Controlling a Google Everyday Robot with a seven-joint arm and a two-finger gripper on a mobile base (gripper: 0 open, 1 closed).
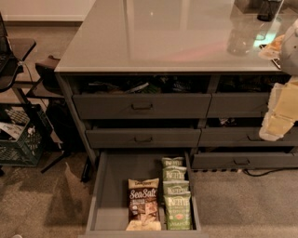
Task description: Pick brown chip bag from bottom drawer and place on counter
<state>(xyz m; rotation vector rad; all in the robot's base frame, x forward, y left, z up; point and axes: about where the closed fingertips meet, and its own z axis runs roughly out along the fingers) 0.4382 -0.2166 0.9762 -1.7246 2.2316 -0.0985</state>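
Note:
The brown chip bag (144, 204) with white "Sea Salt" lettering lies flat in the open bottom drawer (111, 186), left of centre and near the front. A row of several green chip bags (176, 195) lies just right of it. The glossy grey counter (158, 37) tops the drawer cabinet. My gripper (275, 123) is a cream-coloured shape at the right edge of the camera view, level with the upper drawers. It hangs well above and to the right of the brown bag and holds nothing that I can see.
Closed grey drawers with dark handles (142, 106) stack above the open one. A green crate (21, 139) and a dark chair frame (28, 74) stand on the carpet at left. Dark objects (267, 9) sit at the counter's far right.

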